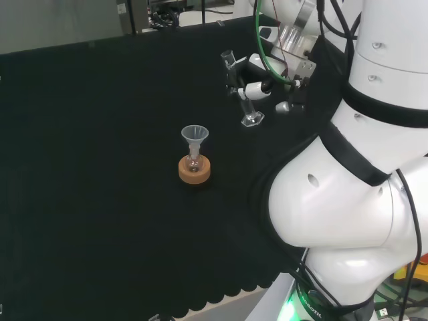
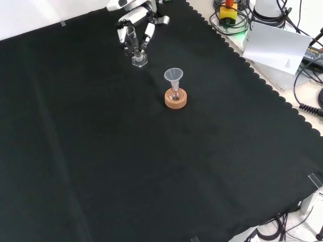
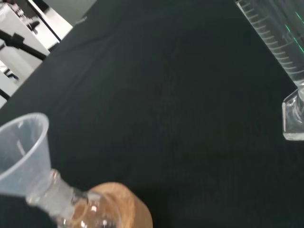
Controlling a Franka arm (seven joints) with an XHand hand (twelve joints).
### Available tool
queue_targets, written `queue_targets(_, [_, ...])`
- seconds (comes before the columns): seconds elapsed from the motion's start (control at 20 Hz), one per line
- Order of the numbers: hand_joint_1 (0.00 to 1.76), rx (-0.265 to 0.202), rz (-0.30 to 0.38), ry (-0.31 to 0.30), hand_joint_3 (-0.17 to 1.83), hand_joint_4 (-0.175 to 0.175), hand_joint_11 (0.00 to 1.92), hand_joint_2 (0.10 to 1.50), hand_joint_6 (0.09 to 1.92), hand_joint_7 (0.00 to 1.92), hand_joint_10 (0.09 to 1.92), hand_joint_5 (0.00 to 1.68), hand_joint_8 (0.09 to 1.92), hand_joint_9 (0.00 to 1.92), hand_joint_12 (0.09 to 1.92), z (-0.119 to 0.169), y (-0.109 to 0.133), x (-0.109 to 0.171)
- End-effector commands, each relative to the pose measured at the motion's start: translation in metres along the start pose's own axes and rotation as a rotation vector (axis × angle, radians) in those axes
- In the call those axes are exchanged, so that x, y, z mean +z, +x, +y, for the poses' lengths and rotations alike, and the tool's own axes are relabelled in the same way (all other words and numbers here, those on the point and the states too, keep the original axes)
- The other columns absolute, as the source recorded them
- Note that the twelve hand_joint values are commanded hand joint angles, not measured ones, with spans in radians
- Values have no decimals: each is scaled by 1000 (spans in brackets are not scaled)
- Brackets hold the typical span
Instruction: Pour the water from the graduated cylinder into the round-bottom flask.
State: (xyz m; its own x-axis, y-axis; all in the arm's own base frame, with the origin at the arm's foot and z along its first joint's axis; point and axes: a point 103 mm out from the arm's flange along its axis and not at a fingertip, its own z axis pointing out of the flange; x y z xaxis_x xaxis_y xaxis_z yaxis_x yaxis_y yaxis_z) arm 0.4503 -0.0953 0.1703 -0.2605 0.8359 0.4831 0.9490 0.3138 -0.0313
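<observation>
Bare black cloth point(image 2: 101, 151) lies open on all sides of the funnel-topped flask point(image 2: 175, 86) on its cork ring point(image 2: 175, 98). In the front view, the graduated cylinder point(image 2: 137, 53) stands behind and to the left of it, with clear cloth between.

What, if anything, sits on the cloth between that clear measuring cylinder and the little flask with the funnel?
Nothing visible. Bare black cloth separates the clear graduated cylinder, which the black and white hand grips, from the clear funnel in the round-bottom flask on its cork ring.
</observation>
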Motion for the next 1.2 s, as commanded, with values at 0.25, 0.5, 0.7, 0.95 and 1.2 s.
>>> queue_targets(0.25, [1101,23,-155,107,-2,-95,1280,1164,1137,1208,87,903,400,1427,738,-41,17,-3])
queue_targets(0.5, [1101,20,-206,189,-2,-94,1284,1164,1137,1210,87,904,398,1429,740,-46,19,2])
queue_targets(0.7, [1101,18,-255,258,-2,-93,1288,1164,1137,1211,87,904,396,1429,741,-48,15,2])
queue_targets(0.95, [1100,14,-295,316,-2,-91,1292,1164,1136,1211,87,904,395,1430,742,-54,16,2])
queue_targets(1.2, [1100,23,-344,367,-2,-89,1293,1164,1136,1212,87,905,391,1431,741,-63,19,0])
